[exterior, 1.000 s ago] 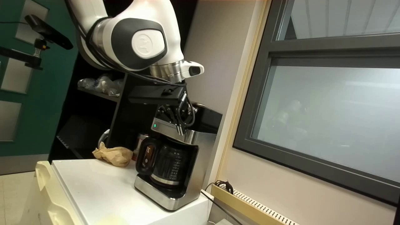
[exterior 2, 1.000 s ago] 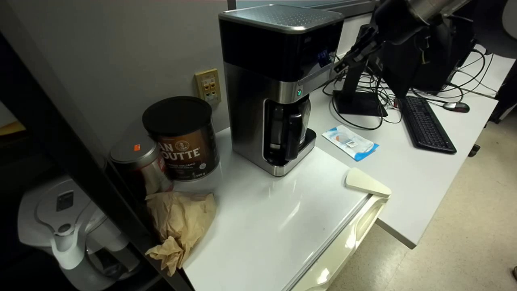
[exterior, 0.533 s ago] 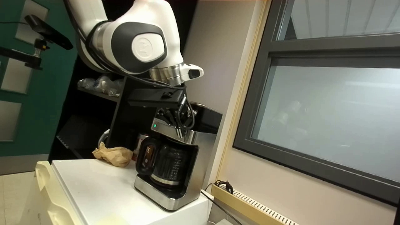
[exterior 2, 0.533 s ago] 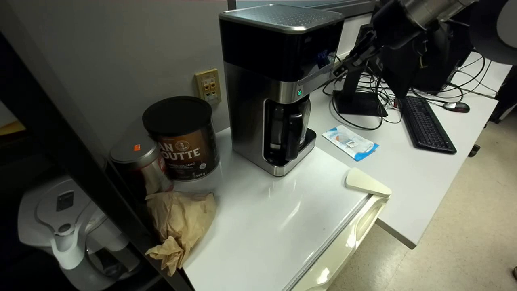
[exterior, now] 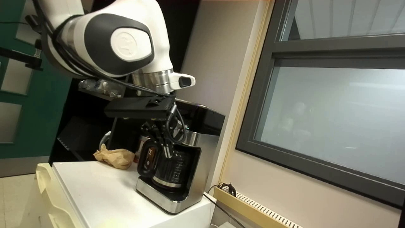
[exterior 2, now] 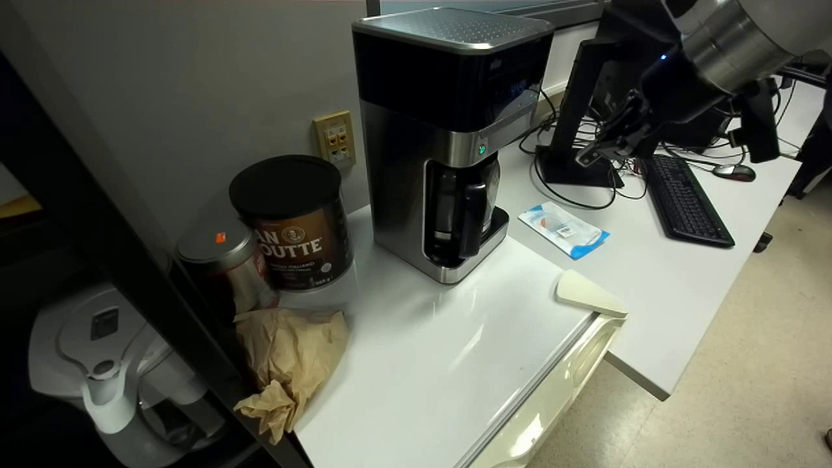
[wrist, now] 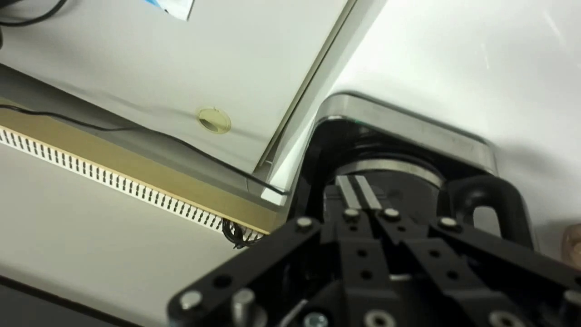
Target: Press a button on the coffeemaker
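In an exterior view, the coffeemaker stands upright on the white counter, its dark carafe seated inside. The arm reaches in from above. The claw points down and covers part of the carafe from this angle. A crumpled paper bag lies on the counter near the coffeemaker, and a grey-framed window is set in the wall.

In an exterior view, the claw is apart from the coffeemaker, whose display shows blue characters too small to read. A green light glows on the silver band above the carafe. A large coffee tin with a black lid stands beside the coffeemaker, a smaller tin just beside that, and the paper bag lies near them. On the neighbouring counter lie a blue and white packet, a keyboard and a mouse.

In the wrist view, looking down, the claw's two fingers lie side by side, tight together with only a thin dark line between them, gripping nothing. Their tips overlap the carafe in sight, with its handle to the right and the coffeemaker's silver-edged base beyond.
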`<control>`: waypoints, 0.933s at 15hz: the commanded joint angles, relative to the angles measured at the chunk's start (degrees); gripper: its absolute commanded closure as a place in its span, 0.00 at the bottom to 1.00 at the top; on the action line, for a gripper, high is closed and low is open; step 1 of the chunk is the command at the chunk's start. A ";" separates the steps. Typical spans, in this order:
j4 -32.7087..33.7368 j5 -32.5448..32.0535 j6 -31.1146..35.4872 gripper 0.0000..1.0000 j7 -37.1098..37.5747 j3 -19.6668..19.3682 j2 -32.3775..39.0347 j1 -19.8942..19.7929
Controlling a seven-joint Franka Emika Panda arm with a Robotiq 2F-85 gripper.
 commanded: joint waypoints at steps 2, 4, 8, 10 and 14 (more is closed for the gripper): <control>-10.37 -5.51 2.89 1.00 -0.37 -6.33 -5.93 4.69; -12.98 -7.65 2.94 1.00 -0.78 -7.93 -7.21 6.00; -16.25 -11.30 2.57 1.00 -0.75 -10.96 -8.58 8.89; -16.92 -12.74 1.75 1.00 -0.79 -12.10 -8.94 10.02; -17.63 -14.60 0.45 1.00 -2.27 -11.52 -9.68 9.44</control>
